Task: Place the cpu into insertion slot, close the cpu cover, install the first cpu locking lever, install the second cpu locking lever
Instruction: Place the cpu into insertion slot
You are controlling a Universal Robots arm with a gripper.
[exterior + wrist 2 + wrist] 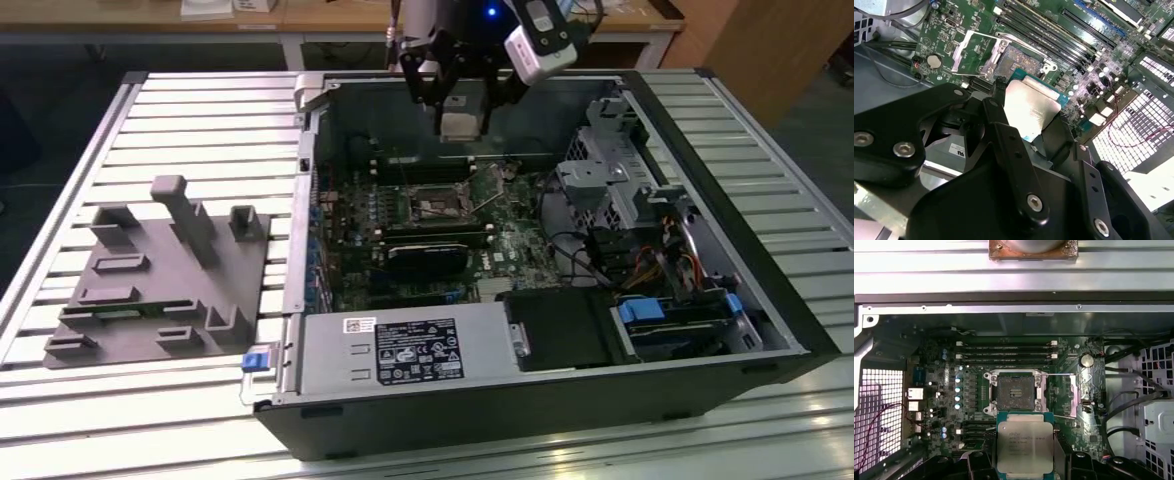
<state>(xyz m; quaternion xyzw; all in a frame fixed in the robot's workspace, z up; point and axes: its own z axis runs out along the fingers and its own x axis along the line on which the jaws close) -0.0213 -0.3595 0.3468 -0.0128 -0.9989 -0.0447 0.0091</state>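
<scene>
Silvery cpu [1025, 445] in gripper [462, 108], insertion slot [1015, 393] uncovered

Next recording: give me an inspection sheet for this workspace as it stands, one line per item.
Surface: slatted metal table carrying an open PC case.
Job's things: cpu held above the board, not seated; slot empty, dark centre showing; cover open beside the slot.
Clutter: grey fixture on the table, at the exterior view's left of the case.
Grippers: pincer shut on the cpu.
Cables: black cables inside the case.
Surroundings: wooden desks behind the table.
</scene>
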